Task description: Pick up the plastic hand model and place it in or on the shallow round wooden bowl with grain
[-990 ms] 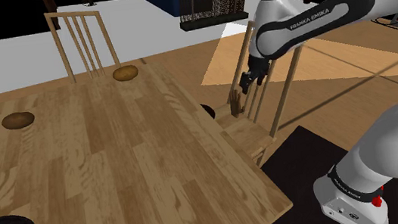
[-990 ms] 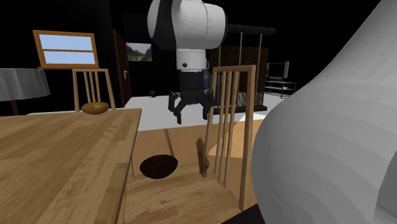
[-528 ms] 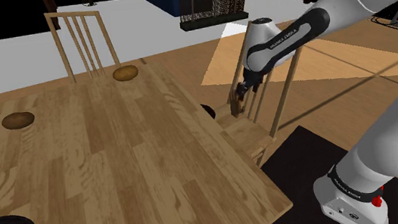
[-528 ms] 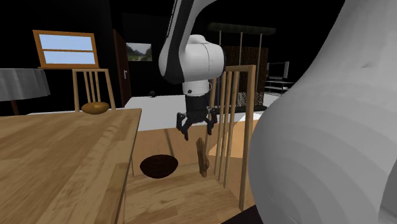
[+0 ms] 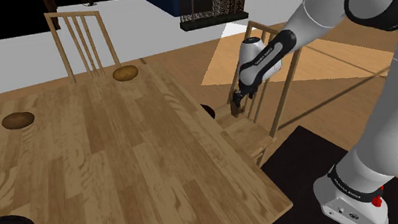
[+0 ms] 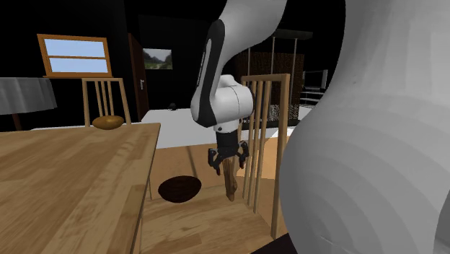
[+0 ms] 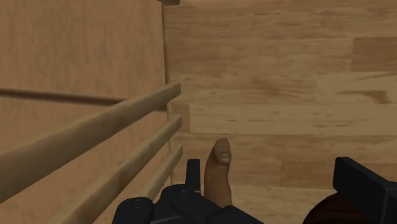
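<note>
Two black fingers (image 7: 364,184) of the gripper (image 6: 229,164) stand wide apart, gripping nothing, lower than a second ago and now flanking the hand model (image 7: 219,170). Brown and finger-shaped, it stands upright near the chair (image 6: 280,144) seat's back edge.

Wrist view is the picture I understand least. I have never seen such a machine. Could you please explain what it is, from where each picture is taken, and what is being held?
The machine is a white robot arm on a stand, ending in a black gripper with two fingers. The shoulder view looks down over the wooden table from beside the stand. The second exterior view looks low along the table's edge. The wrist view comes from a camera on the hand itself.

Two brown things lie on the table. On the chair seat beside it stands a brown hand model, next to a dark round bowl. The open fingers stand on either side of the model, so nothing is held.
</note>
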Robot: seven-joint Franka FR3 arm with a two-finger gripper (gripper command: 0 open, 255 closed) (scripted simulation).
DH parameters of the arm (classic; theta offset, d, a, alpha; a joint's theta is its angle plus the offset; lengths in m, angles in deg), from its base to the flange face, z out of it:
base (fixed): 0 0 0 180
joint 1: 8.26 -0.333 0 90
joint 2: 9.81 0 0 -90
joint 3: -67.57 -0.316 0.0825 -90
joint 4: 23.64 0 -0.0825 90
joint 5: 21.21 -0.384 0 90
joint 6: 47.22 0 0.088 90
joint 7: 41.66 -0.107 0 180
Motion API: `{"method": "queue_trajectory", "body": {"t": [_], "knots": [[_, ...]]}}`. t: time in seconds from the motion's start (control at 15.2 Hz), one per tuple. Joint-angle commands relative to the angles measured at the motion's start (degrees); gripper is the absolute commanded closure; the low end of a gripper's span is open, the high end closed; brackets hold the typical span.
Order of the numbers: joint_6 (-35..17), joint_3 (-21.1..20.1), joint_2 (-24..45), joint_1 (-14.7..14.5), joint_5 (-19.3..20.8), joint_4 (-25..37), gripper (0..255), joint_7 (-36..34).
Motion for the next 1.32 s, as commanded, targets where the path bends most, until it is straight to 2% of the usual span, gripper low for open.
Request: {"method": "queue_trajectory", "body": {"t": [0.0, 0.13, 0.59, 1.12, 1.19, 1.25], "knots": [[-1.4, 0.8, 4.6, 0.5, 0.6, 3.1, 0, 0.0], [-2.4, 1.3, 8.0, 0.7, 1.0, 5.4, 0, -0.3], [-6.5, 1.6, 13.2, 1.0, 1.3, 6.6, 0, -0.5], [-6.8, 1.5, 13.6, 1.2, 1.4, 6.7, 0, -0.6], [-7.0, 1.6, 13.7, 1.1, 1.5, 6.6, 255, -0.7], [-7.0, 1.6, 13.7, 1.1, 1.5, 6.5, 255, -0.7]]}}
